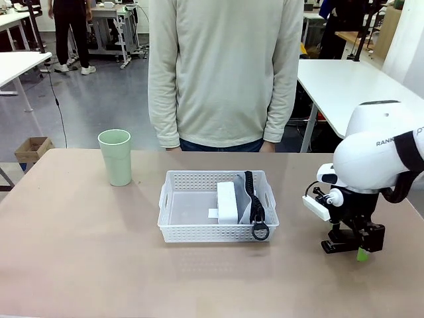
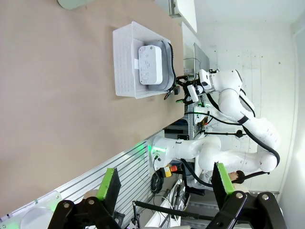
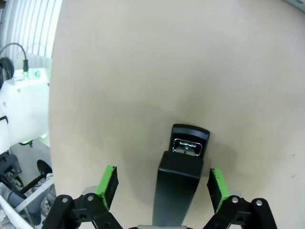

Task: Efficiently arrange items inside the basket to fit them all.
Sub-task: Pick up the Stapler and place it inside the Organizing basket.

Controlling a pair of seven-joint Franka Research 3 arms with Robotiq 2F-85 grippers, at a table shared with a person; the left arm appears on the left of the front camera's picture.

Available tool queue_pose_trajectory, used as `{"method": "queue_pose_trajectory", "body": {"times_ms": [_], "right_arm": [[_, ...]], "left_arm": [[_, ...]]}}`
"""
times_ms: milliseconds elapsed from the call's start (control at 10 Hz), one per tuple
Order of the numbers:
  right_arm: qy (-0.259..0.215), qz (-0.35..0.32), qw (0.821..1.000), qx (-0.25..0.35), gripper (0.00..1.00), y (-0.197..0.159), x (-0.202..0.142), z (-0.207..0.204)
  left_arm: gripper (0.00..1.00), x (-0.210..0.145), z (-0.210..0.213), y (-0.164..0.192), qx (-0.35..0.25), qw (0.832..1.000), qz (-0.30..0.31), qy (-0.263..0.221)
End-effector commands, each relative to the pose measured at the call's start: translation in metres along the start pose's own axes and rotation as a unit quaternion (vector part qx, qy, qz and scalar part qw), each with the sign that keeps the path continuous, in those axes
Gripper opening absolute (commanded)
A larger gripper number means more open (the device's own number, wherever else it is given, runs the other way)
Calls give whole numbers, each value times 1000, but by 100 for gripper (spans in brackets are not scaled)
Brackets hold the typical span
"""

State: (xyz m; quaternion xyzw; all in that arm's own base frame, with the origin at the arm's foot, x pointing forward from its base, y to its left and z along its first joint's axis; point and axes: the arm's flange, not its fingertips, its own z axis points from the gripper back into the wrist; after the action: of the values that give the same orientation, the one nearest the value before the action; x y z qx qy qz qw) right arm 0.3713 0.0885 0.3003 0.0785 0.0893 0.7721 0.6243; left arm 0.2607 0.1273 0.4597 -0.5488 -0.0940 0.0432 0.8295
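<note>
The white basket (image 1: 212,232) sits mid-table. Inside, toward its right end, a small white box (image 1: 227,201) stands against the grey pouch (image 1: 245,213), whose black zipper and ring (image 1: 260,231) hang over the front rim. The pale green tumbler (image 1: 115,157) stands upright on the table, left of the basket. At the right, the black stapler (image 3: 183,167) lies on the table between the pads (image 3: 108,183) of my right gripper (image 1: 354,249), which is lowered around it and open, pads apart from it. My left gripper (image 2: 166,183) is open and holds nothing, far from the basket (image 2: 125,57).
A person in a pale sweater (image 1: 225,73) stands at the table's far edge behind the basket, hands hanging by the sides. The left half of the basket floor (image 1: 189,209) is bare. Bare tabletop lies in front of the basket and between it and the right arm.
</note>
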Motion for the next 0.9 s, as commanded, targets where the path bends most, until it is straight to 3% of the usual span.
{"method": "queue_pose_trajectory", "body": {"times_ms": [0, 500, 600, 700, 800], "right_arm": [[-8, -20, 999, -25, 100, 14, -7, -16], [-13, -12, 999, -43, 100, 21, -12, -16], [-3, -9, 999, -53, 75, 21, -14, -16], [-5, -11, 999, -45, 40, 22, -14, -16], [-3, -13, 999, -42, 15, 22, -14, -16]], "left_arm": [[100, -2, 0, -1, -10, 1000, -3, -1], [100, -2, 0, -1, -10, 1000, -3, -1], [100, -2, 0, -1, -10, 1000, -3, -1], [100, -2, 0, -1, -10, 1000, -3, -1], [100, -2, 0, -1, -10, 1000, -3, -1]]}}
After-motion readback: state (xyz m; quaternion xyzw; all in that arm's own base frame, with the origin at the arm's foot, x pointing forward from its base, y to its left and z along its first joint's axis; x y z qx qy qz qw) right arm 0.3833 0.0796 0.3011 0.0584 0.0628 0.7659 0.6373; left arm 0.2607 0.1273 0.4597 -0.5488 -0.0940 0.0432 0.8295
